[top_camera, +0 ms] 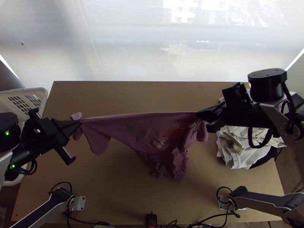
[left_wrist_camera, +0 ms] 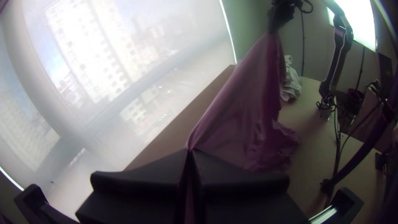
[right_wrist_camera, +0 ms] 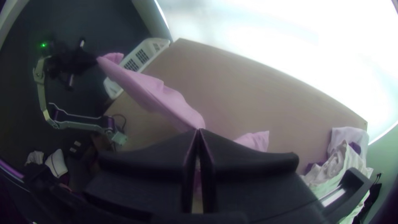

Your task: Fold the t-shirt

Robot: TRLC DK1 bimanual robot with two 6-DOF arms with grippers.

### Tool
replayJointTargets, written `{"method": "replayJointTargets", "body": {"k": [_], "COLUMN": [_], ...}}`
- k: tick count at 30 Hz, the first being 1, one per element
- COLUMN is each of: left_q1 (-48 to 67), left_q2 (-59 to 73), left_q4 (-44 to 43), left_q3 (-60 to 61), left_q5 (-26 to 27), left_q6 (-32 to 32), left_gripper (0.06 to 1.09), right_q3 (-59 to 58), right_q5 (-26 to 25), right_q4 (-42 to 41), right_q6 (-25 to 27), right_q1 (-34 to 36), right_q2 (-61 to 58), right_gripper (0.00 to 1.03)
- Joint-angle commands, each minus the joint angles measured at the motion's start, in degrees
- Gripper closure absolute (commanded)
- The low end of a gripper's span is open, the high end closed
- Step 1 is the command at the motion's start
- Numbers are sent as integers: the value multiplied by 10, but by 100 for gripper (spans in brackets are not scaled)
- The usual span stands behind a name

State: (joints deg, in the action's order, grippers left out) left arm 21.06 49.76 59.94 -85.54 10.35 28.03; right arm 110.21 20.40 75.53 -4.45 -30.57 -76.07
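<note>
Left gripper (top_camera: 79, 122) is clamping a narrow corner of the shirt (top_camera: 133, 123), its fingers together on the cloth above the table's left part; right gripper (top_camera: 198, 113) is likewise pinching the cloth, fingers together, above the table's right part. Between them the shirt is hanging over the middle of the table (top_camera: 171, 97), its upper edge running fairly taut and its lower part drooping in bunched folds towards the table's near edge. Slipping is looking like the first risk: the left pinch is taking only a small bite, so pulling the grippers farther apart could be dragging that corner free. Landing skewed is another, since the cloth is bulking up on the right-hand side and tapering to the left, perhaps because the two grips are not sitting on matching spots; lowering it like that could be trapping creases beneath it on the table. As for direction, the long axis is running from gripper to gripper, nearly parallel to the table's far edge, with the narrow end pointing to the table's left side and the heavier folds hanging towards its near edge; which end is holding the collar I am not managing to tell
</note>
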Motion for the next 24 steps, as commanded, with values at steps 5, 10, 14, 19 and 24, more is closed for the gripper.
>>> {"method": "replayJointTargets", "body": {"k": [5,10,14,19,24], "left_q1": [136,141,144,147,146], "left_q2": [-121,-144,-155,-157,-151], "left_q4": [83,82,78,77,60], "left_q3": [137,195,219,232,235], "left_q5": [13,59,93,100,95], "left_q6": [-98,-129,-165,-164,-159], "left_gripper": [105,104,73,15,11], "right_q3": [-269,-322,-342,-364,-366], "right_q5": [8,8,9,9,9], "right_q4": [9,-6,-14,-21,-26], "right_q6": [32,37,39,40,43], "right_q1": [-72,-94,-98,-107,-107], "right_q2": [87,81,76,73,66], "right_gripper": [100,100,100,100,100]}}
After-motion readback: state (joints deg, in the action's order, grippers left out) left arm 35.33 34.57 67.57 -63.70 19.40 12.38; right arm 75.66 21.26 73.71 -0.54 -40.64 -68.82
